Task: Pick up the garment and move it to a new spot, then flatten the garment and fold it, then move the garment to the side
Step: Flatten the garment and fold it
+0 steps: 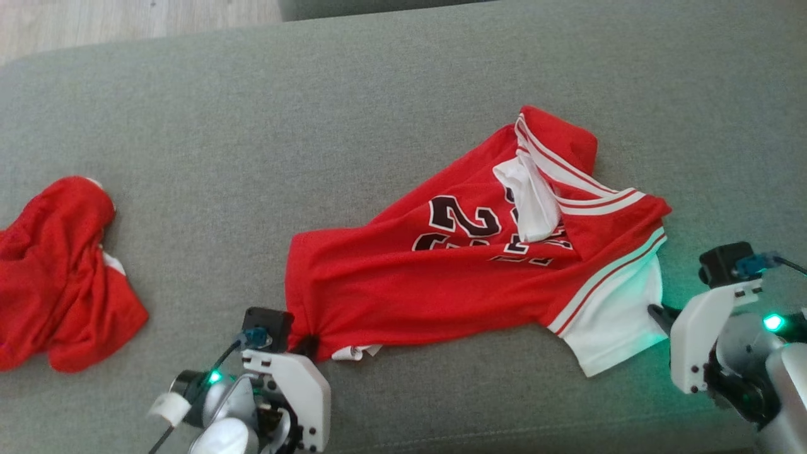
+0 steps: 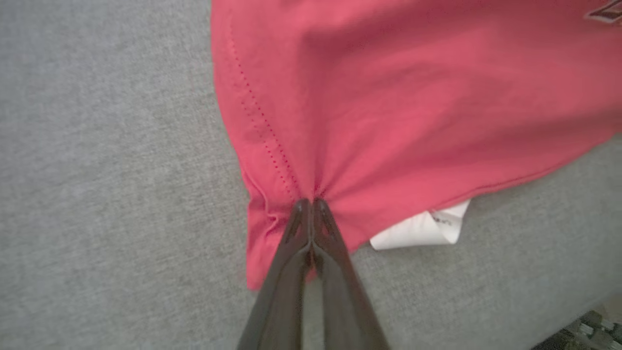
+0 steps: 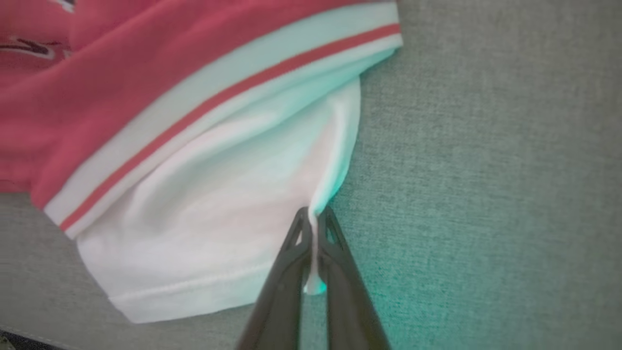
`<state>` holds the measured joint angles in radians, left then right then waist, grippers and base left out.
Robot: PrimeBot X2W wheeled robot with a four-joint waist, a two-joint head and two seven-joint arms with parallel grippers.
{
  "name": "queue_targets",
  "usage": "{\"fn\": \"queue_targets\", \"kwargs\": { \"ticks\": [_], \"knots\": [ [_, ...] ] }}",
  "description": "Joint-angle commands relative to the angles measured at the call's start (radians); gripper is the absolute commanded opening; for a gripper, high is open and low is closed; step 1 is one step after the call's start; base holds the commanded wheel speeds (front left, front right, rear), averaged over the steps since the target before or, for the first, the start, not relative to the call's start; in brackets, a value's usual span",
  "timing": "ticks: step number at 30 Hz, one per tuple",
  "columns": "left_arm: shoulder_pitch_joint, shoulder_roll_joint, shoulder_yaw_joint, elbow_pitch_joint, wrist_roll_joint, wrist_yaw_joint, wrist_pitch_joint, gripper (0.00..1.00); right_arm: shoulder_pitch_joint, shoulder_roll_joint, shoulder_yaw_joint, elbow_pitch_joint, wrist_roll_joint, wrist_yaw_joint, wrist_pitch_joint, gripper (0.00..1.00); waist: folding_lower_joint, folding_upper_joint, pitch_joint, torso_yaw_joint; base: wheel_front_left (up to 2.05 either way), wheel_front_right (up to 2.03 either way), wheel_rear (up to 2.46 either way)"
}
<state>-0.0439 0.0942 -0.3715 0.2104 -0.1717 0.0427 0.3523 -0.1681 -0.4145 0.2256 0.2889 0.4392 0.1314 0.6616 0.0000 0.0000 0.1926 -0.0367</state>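
Note:
The garment (image 1: 454, 284) is a red jersey with black numbers, white trim and a white sleeve, lying crumpled on the grey sofa seat (image 1: 391, 88). My left gripper (image 1: 307, 345) is shut on the jersey's lower left red corner, where the cloth bunches; in the left wrist view its closed fingers (image 2: 311, 206) pinch the red fabric (image 2: 398, 112) by the stitched hem. My right gripper (image 1: 656, 313) is shut on the edge of the white sleeve; in the right wrist view a fold of white cloth (image 3: 218, 214) sits pinched between the gripper (image 3: 315, 214).
A second red garment (image 1: 57, 271) lies heaped at the seat's far left. A white label (image 2: 427, 228) peeks from under the jersey's hem. Wooden floor (image 1: 126, 25) shows beyond the sofa's back edge. Bare cushion stretches between the two garments and behind the jersey.

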Motion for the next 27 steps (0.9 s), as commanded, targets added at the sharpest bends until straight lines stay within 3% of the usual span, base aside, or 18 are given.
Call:
{"fn": "queue_targets", "kwargs": {
  "ticks": [1,7,10,19,27],
  "knots": [
    [0.033,0.006,0.003,0.003,-0.013,-0.012,0.026,0.0,0.023,-0.016,0.023,-0.02,0.016,-0.001,0.005,0.0,0.0,0.0,-0.008,-0.001,0.0,0.0,0.0],
    [0.078,0.012,0.031,-0.093,-0.061,-0.009,0.023,0.0,0.086,0.008,-0.054,-0.147,0.14,-0.001,-0.07,0.0,0.0,0.0,-0.045,-0.004,0.0,0.0,0.0],
    [0.128,0.026,0.069,-0.248,-0.108,-0.002,0.035,0.0,0.147,0.025,-0.151,-0.298,0.236,-0.001,-0.102,0.0,0.0,0.0,-0.069,-0.01,0.0,0.0,0.0],
    [0.199,0.048,0.166,-0.66,-0.222,0.024,0.094,0.0,0.26,0.107,-0.43,-0.693,0.419,-0.001,-0.059,0.0,0.0,0.0,-0.114,-0.015,0.0,0.0,0.0],
    [0.119,0.075,0.212,-0.949,-0.29,0.013,0.161,0.0,0.205,0.185,-0.606,-0.971,0.529,-0.001,-0.01,0.0,0.0,0.0,-0.121,-0.018,0.0,0.0,0.0]
  ]
}}
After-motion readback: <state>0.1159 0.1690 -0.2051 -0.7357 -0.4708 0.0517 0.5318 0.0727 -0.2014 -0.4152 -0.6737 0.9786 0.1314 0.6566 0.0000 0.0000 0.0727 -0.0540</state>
